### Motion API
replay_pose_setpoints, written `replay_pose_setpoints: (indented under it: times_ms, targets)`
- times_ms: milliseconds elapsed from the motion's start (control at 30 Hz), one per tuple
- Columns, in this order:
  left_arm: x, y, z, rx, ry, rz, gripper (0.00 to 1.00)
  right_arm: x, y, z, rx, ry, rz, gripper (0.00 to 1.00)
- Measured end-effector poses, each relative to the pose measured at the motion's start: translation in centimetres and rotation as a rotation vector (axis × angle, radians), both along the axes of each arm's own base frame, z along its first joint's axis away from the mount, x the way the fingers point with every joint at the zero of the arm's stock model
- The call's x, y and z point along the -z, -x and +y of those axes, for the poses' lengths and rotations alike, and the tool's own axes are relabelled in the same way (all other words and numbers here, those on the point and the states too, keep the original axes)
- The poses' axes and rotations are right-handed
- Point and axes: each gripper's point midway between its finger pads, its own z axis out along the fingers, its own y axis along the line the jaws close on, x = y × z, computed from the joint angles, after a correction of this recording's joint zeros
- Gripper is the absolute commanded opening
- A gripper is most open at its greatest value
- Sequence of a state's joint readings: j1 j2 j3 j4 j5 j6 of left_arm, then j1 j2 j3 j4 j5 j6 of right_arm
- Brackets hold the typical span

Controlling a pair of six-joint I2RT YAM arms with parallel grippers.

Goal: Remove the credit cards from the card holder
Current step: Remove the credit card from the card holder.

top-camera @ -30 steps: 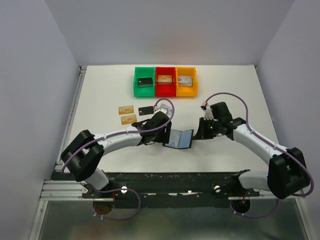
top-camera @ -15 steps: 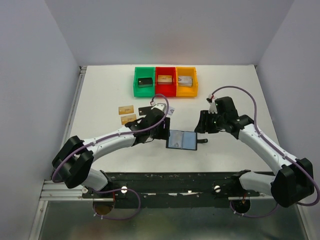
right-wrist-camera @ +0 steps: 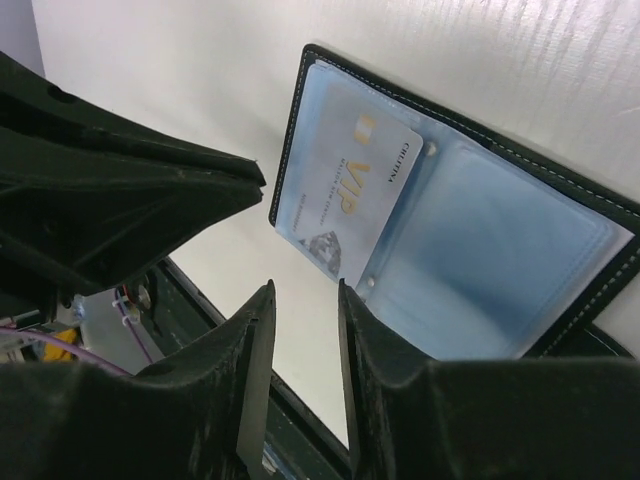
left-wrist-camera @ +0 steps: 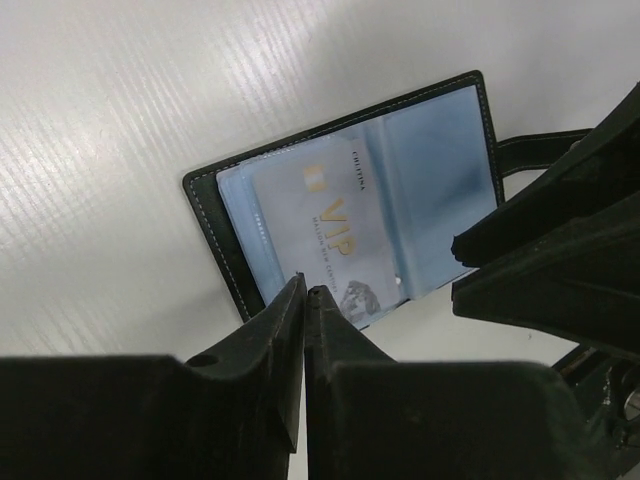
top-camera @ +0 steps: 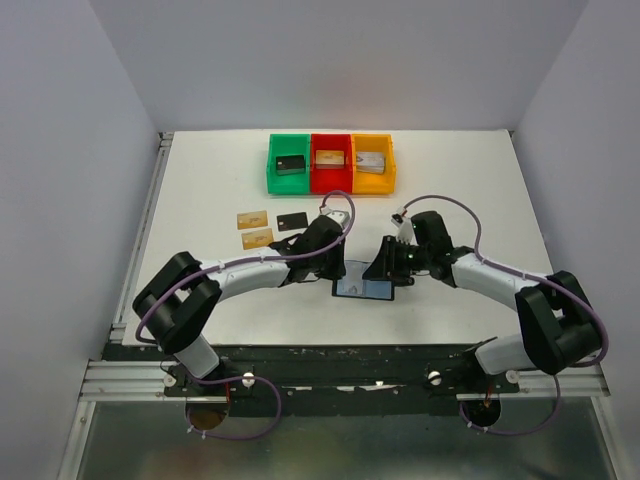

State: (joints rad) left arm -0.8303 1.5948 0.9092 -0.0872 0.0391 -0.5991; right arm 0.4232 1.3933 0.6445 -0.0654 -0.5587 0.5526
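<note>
The black card holder [top-camera: 362, 289] lies open and flat on the white table between both arms. A silver-grey credit card [left-wrist-camera: 330, 220] marked VIP sits in its left bluish pocket. My left gripper [left-wrist-camera: 306, 290] is shut, its tips at the holder's near edge beside that card; whether they pinch anything does not show. My right gripper [right-wrist-camera: 303, 290] hangs open just off the card's corner, bare table between its fingers. Two tan-gold cards [top-camera: 254, 228] and a black card [top-camera: 292, 221] lie loose on the table to the left.
Green [top-camera: 288, 163], red [top-camera: 331, 163] and orange [top-camera: 372, 163] bins stand in a row at the back, each holding a blocky item. The two grippers [top-camera: 338, 270] [top-camera: 382, 270] are close together over the holder. The table's dark front rail [top-camera: 330, 360] runs just below.
The holder, propped half-folded a second ago, now lies flat. The right gripper let go, drew back, then returned to it. The left gripper closed at the holder's edge.
</note>
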Motion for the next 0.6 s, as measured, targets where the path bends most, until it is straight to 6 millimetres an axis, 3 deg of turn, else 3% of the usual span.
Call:
replay_pose_setpoints:
  times_ms: [167, 600]
  targets:
    - [1.4, 0.0, 0.2, -0.004, -0.027, 0.023, 0.13, 0.8, 0.1, 0.8, 0.008, -0.052, 0.021, 0.39]
    - [2.5, -0.3, 0.9, -0.032, -0.072, 0.027, 0.04, 2.9, -0.7, 1.6, 0.04, -0.08, 0.069, 0.39]
